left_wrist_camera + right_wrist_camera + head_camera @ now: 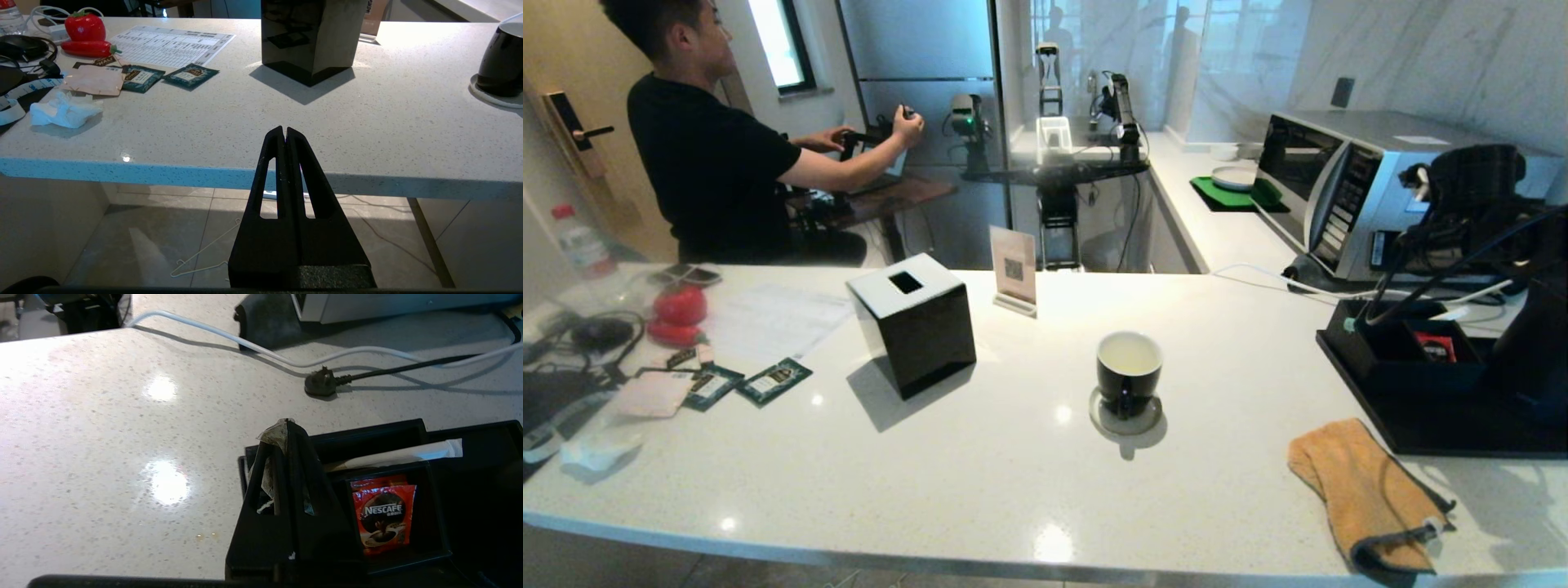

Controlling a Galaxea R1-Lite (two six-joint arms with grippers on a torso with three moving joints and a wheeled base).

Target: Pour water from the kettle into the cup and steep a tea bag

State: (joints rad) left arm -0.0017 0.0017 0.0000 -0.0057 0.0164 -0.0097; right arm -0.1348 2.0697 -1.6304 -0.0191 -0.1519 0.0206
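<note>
The right gripper (287,424) is over the black organiser tray (367,435) at the right end of the white speckled worktop (1013,457). Its fingers are pressed together on the tea bag (274,437): a brownish scrap of the pouch shows at the tips, and a pale thread hangs down behind the finger frame. Just beside the gripper, in one of the tray's compartments, lies a red Nescafé packet (383,512) (a white paper stick lies behind it). In the head view the right arm (1470,212) is a dark mass above the same tray.

The cup (1128,373) stands upright on a round grey coaster (1125,418) near the middle of the worktop, well apart from the tray; its white inside faces up, and whether it holds water cannot be told. A black cube tissue box (919,322) sits to the cup's left, and an orange cloth (1364,490) lies by the near edge at the right.

The left gripper (284,130) hangs below and in front of the worktop edge, fingers closed together with nothing between them. Dark-green sachets (191,75) and a crumpled tissue (61,112) lie at the left end. A person in a black shirt (711,163) sits beyond the worktop, side-on, facing right.
</note>
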